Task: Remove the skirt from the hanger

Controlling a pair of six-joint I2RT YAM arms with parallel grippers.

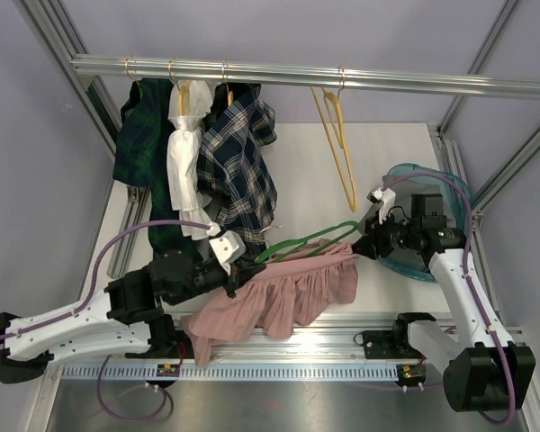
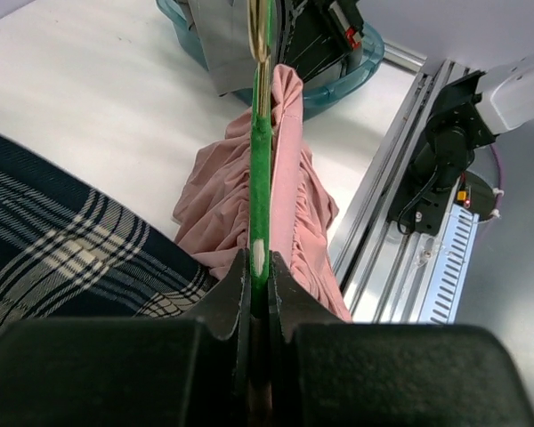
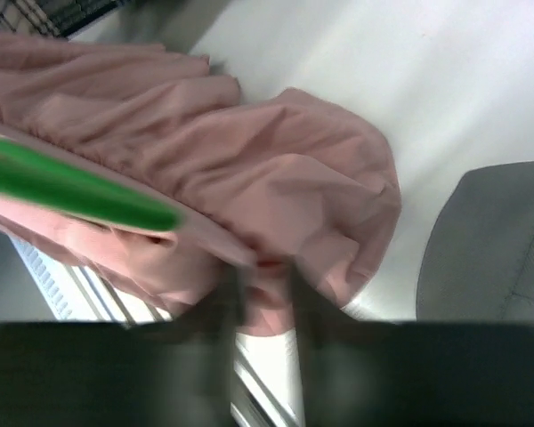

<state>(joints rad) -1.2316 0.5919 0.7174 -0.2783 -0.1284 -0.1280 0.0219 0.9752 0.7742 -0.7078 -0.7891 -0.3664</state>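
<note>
While the pink skirt (image 1: 283, 297) lies bunched at the lower middle of the overhead frame, the green hanger (image 1: 306, 243) stays partly tangled with it.

At lower left, the left tool (image 1: 227, 267) is clamped shut on the hanger's end; the left wrist view shows its jaws pinching the green bar, with the skirt's gathered waist draped along it. At right of centre, the right tool (image 1: 367, 241) sits at the skirt's far edge; its blurred wrist view leaves unclear whether it grips the cloth. Judging by this, the skirt is off the rail (image 1: 306, 76) and resting on the surface (image 1: 387, 162), but not yet free of the hanger.
</note>
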